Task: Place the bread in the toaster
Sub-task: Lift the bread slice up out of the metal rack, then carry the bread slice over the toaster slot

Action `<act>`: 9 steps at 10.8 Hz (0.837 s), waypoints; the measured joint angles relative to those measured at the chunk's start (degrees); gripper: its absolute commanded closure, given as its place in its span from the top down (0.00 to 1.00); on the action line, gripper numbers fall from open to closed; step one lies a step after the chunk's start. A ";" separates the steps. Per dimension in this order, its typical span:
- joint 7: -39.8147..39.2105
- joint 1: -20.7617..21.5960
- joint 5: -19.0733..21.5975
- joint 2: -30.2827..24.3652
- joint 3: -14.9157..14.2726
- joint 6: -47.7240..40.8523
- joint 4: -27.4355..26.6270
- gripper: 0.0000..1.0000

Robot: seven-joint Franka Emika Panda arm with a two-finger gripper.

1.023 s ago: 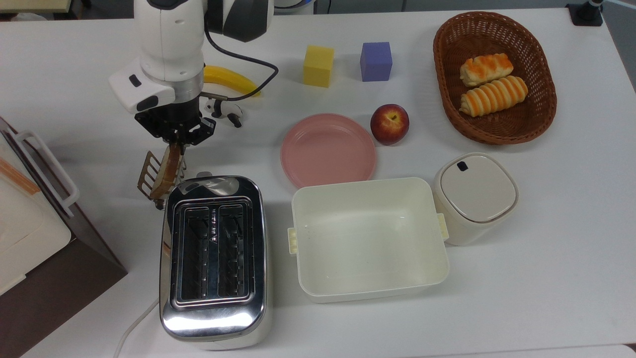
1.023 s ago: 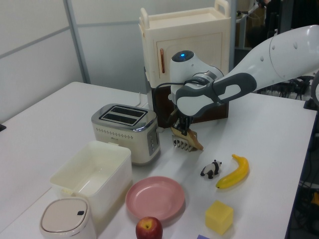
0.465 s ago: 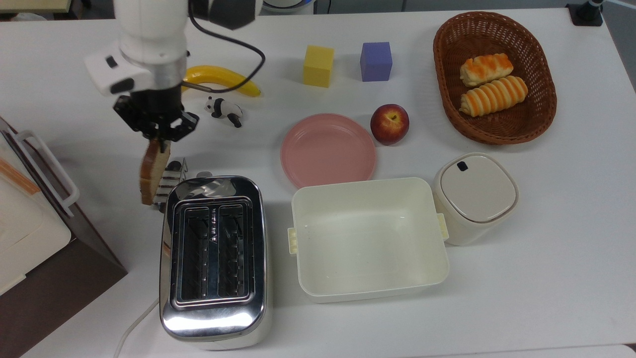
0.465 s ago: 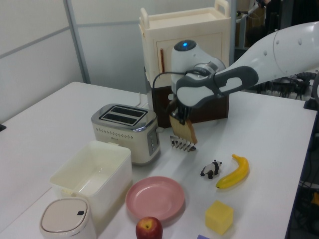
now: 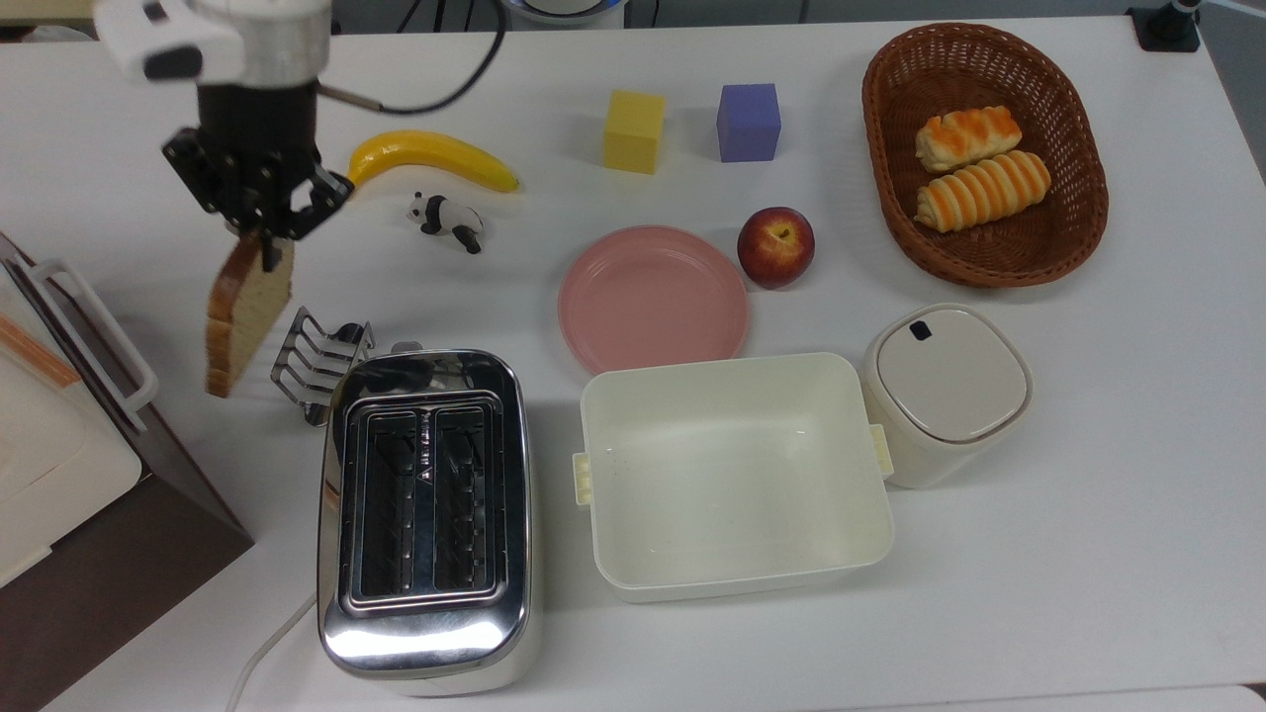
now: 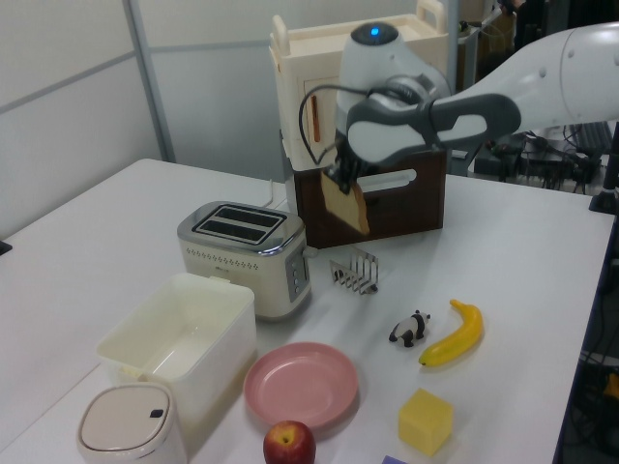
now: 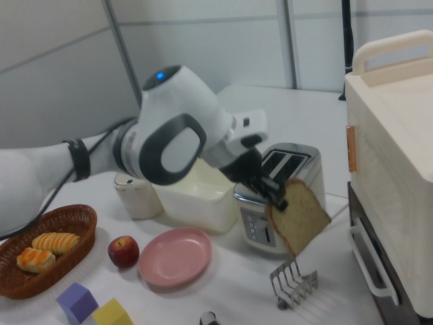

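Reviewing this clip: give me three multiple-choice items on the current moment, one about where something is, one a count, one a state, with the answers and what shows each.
1. Where is the slice of pale bread with brown crust?
A. In a toaster slot
B. Held in the air by the black two-finger gripper
C. On the pink plate

2. How many striped orange rolls lie in the brown wicker basket?
A. One
B. Two
C. Three

3. What is the state of the chrome two-slot toaster?
A. Both slots empty
B. One slot filled
C. Tipped on its side

Answers:
1. B: the bread hangs from the gripper, above the small wire toast rack in the left view and beside the toaster, not over it.
2. B: two rolls lie side by side in the basket.
3. A: the top view looks straight into both dark slots, and nothing is in them.
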 measured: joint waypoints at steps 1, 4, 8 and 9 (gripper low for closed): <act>0.10 0.07 0.00 -0.83 0.13 -0.01 1.71 0.00; 0.68 0.73 0.02 -3.33 0.88 -0.03 5.19 0.00; 1.73 3.33 0.36 -3.48 3.34 3.50 5.27 0.00; 1.95 3.44 1.32 -3.20 3.94 4.53 5.26 0.00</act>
